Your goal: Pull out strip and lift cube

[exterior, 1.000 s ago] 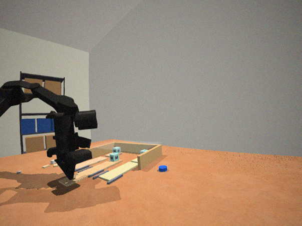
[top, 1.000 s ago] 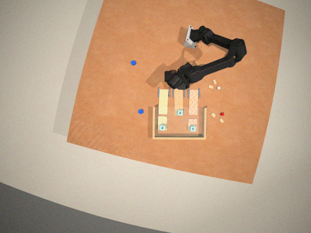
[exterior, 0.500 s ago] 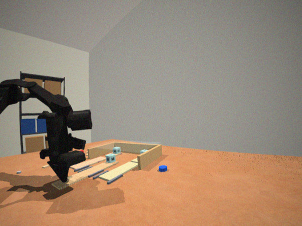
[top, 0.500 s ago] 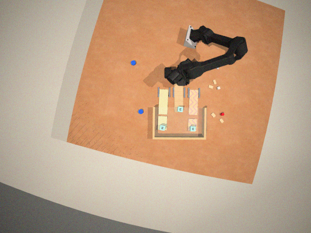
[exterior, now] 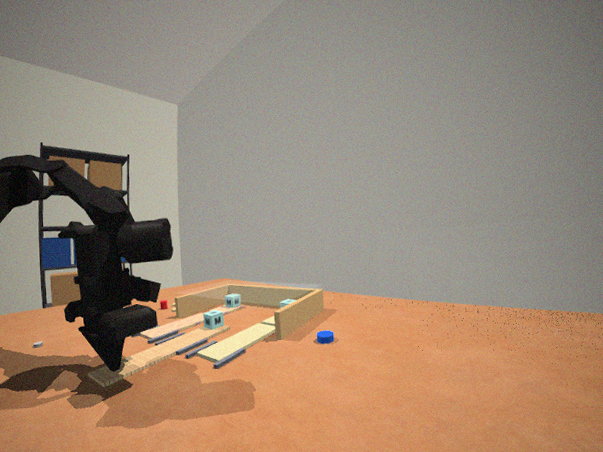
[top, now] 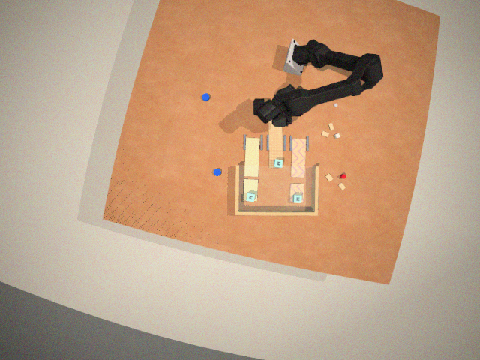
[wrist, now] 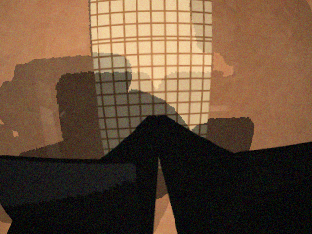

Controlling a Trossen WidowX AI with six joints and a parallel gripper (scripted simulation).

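The grid-patterned strip (top: 275, 145) (exterior: 160, 352) (wrist: 151, 44) is in one piece and carries a light-blue cube marked M (top: 278, 163) (exterior: 212, 319) near its far end, at the open side of the walled box. My gripper (exterior: 115, 367) (wrist: 156, 124) is shut and empty, its tips down at the top of the strip's near end. In the top view the arm hides the tips. The plain yellow strip (top: 252, 157) (exterior: 237, 342) and the zigzag strip (top: 298, 157) (exterior: 172, 325) each show a gap before a short rear piece bearing another M cube.
Wooden walls (top: 277, 213) (exterior: 302, 311) close three sides of the box, under a clear cover. Low grey rails (top: 285, 142) (exterior: 192, 346) flank the strips. Blue discs (top: 205, 97) (top: 217, 172) (exterior: 324, 336) lie to the left; small blocks and a red piece (top: 343, 176) (exterior: 163, 304) lie right.
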